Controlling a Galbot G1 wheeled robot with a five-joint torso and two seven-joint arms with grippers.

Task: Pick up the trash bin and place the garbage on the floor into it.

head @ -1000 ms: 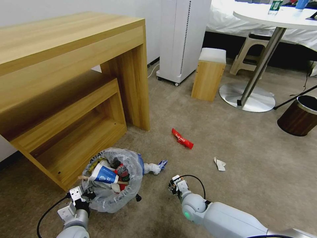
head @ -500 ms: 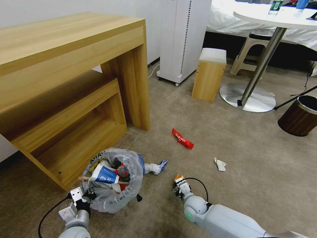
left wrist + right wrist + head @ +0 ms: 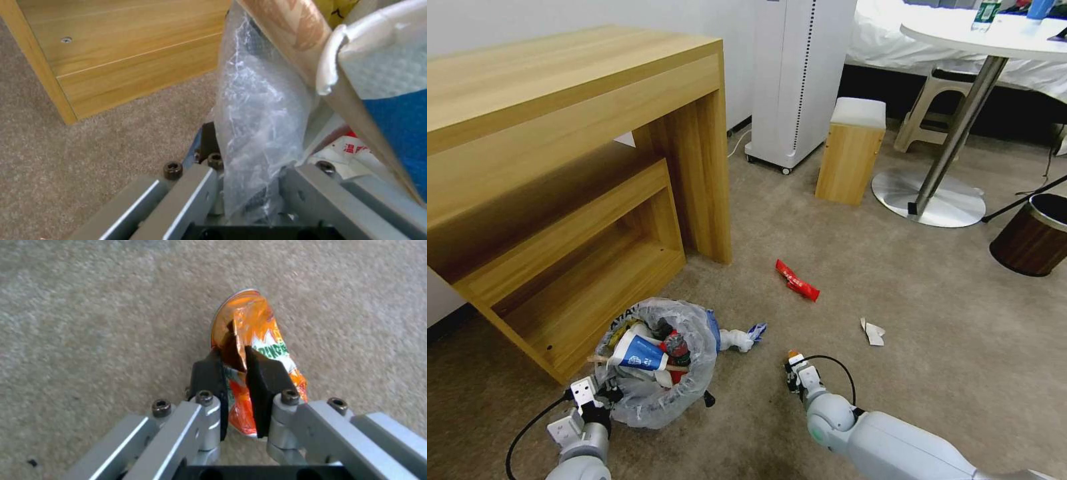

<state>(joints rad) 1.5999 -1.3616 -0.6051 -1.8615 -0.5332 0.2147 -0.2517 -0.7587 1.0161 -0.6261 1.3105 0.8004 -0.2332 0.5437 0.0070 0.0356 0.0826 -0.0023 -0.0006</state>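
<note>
The trash bin (image 3: 657,393), lined with a crinkled clear bag, sits on the beige floor (image 3: 907,280) beside the desk. It holds a blue-white cup (image 3: 639,352) and other litter. My left gripper (image 3: 589,395) is shut on its near rim; the left wrist view shows the bag-covered rim (image 3: 256,126) pinched in my left gripper (image 3: 249,161). My right gripper (image 3: 796,375) is low over the carpet, shut on a crushed orange can (image 3: 251,323) that sticks out past my right gripper (image 3: 238,361). A red wrapper (image 3: 796,280), a paper scrap (image 3: 872,331) and a crumpled tissue (image 3: 739,339) lie on the carpet.
A wooden desk (image 3: 560,133) with a low shelf stands at the left, close behind the bin. Farther back are a white appliance (image 3: 797,80), a small wooden stool (image 3: 850,150), a round table's metal base (image 3: 930,193) and a brown cylindrical bin (image 3: 1030,237).
My right gripper has shifted a little to the right, and the orange can now shows at its tip. The left gripper and the bin have stayed put.
</note>
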